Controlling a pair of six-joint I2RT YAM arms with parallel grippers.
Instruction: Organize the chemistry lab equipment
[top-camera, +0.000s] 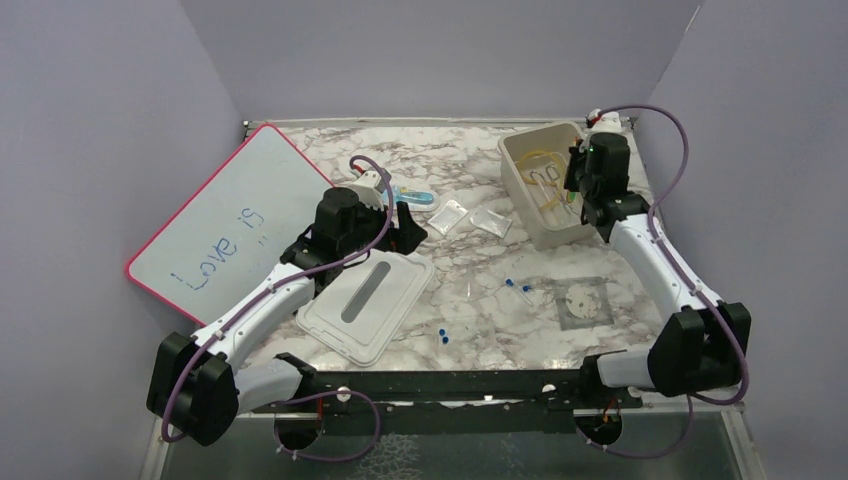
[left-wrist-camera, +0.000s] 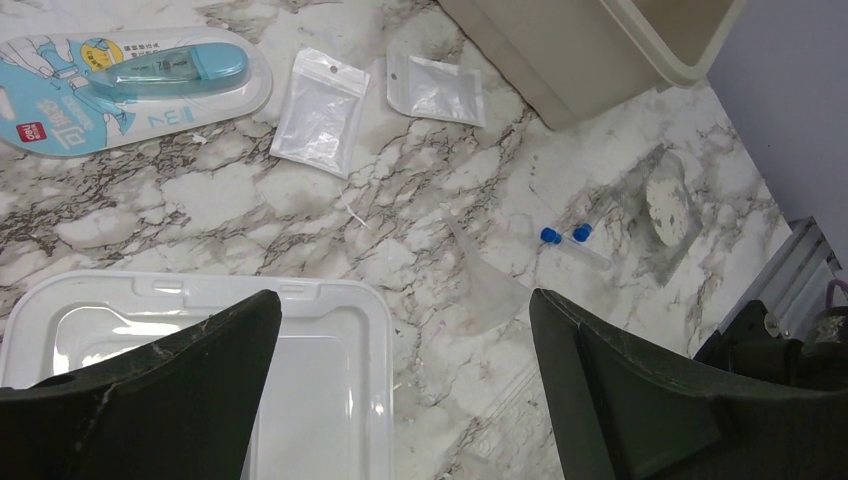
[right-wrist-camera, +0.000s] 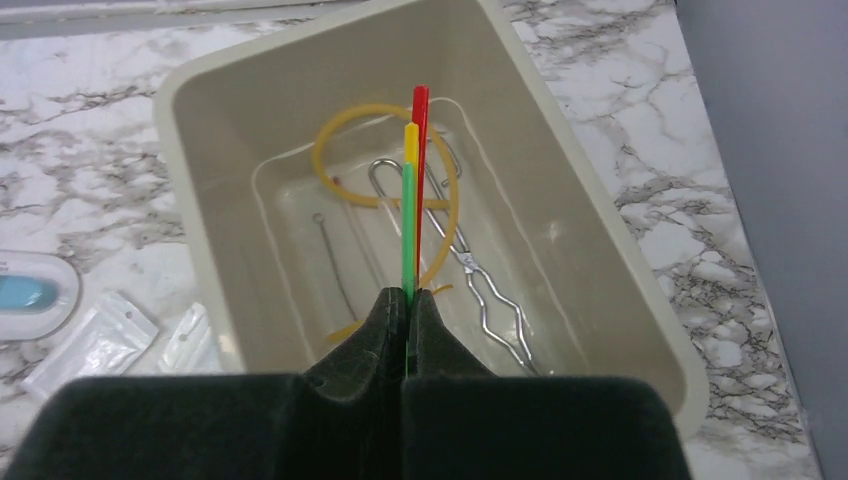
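Note:
My right gripper (right-wrist-camera: 408, 296) is shut on thin sticks, green (right-wrist-camera: 407, 225), yellow and red, held over the beige bin (right-wrist-camera: 600, 260). Inside the bin lie a loop of amber tubing (right-wrist-camera: 340, 185), metal forceps (right-wrist-camera: 480, 280) and a thin wire piece. In the top view the right gripper (top-camera: 583, 190) is above the bin (top-camera: 520, 165). My left gripper (left-wrist-camera: 405, 390) is open and empty above the white lid (left-wrist-camera: 330, 400), near a clear funnel (left-wrist-camera: 490, 285). Two blue-capped tubes (left-wrist-camera: 565, 235) and two clear bags (left-wrist-camera: 320, 110) lie on the table.
A blue correction-tape package (left-wrist-camera: 130, 85) lies just behind my left gripper. A whiteboard (top-camera: 235, 215) leans at the left wall. A clear square sheet with a disc (top-camera: 583, 302) and two more blue caps (top-camera: 442, 335) lie on the marble table (top-camera: 470, 300).

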